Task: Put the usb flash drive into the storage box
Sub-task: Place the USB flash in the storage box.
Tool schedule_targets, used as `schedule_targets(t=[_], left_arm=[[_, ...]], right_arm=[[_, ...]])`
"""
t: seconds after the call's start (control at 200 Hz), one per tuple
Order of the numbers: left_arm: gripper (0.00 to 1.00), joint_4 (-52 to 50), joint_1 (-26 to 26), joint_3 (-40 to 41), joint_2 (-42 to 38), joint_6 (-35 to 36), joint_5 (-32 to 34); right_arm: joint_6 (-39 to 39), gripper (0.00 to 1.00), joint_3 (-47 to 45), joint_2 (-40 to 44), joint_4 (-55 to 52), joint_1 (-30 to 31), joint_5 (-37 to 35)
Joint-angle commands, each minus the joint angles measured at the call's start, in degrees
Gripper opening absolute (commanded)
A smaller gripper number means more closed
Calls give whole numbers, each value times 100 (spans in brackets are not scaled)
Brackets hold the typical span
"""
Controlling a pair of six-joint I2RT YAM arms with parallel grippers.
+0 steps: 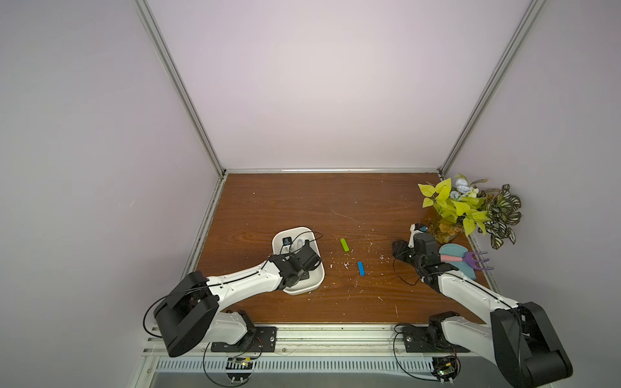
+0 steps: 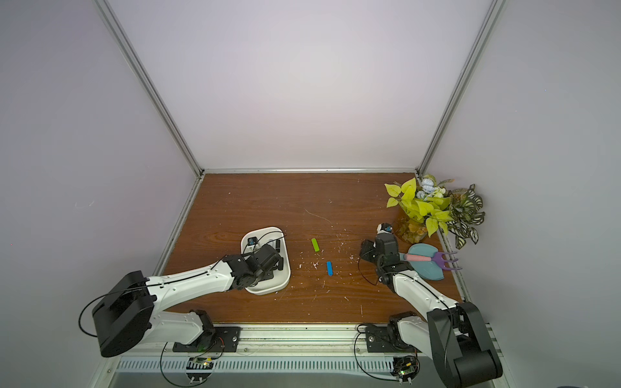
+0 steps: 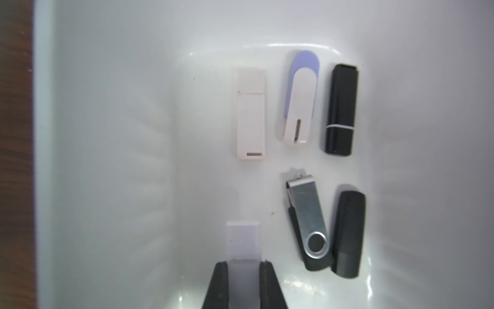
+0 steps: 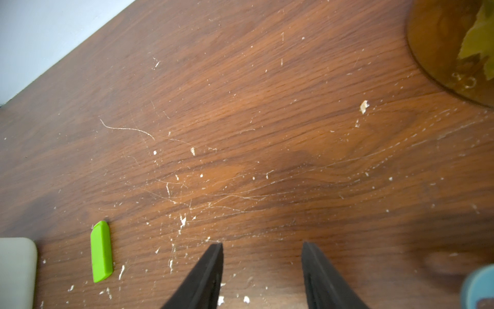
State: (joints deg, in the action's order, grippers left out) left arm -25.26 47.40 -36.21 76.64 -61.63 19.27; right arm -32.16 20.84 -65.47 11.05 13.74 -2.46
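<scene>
Nearest the arm bases, the left arm reaches over the storage box, a shallow white tray on the left half of the wooden counter. In the left wrist view, the left pincer is closed tight on a frosted white flash drive. The drive sticks out past the black fingertips inside the box walls. Whether it touches the box floor cannot be told.

Five more drives lie flat on the box floor beyond it. A silver-and-black swivel drive and a black drive lie side by side. Further on, a white stick, a white-and-lilac drive and a black capped drive lie in a row.

To the right of the box, in both top views, a blue stick lies on the bare counter. A green stick lies a little farther back.

The right pincer hangs over the scratched wood, well right of the green stick. It is partly open with nothing between its fingers. Beside that arm sits a teal dish with a purple fork lying across it. A leafy plant fills the far right corner.
</scene>
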Motion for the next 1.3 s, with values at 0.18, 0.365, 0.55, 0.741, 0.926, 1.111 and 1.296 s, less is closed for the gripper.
schedule_targets(t=[0.18,0.365,0.55,0.741,0.926,1.111,1.296], left_arm=[[3,351,-165,62,222,193,-169],[4,426,-242,52,366,254,-169],[4,583,-357,32,451,330,-221],[8,592,-369,-57,569,397,-233],[18,552,-380,-66,611,396,-238],[45,161,-380,-243,431,432,-264],[47,-410,-380,-752,-318,810,-475]], right_arm=[[52,53,85,-63,157,-20,94],[61,53,45,26,156,-19,11],[61,53,50,2,155,-13,34],[76,53,43,25,128,-20,23],[95,53,41,35,137,-19,34],[105,53,54,-10,132,-20,57],[148,54,81,21,108,-17,100]])
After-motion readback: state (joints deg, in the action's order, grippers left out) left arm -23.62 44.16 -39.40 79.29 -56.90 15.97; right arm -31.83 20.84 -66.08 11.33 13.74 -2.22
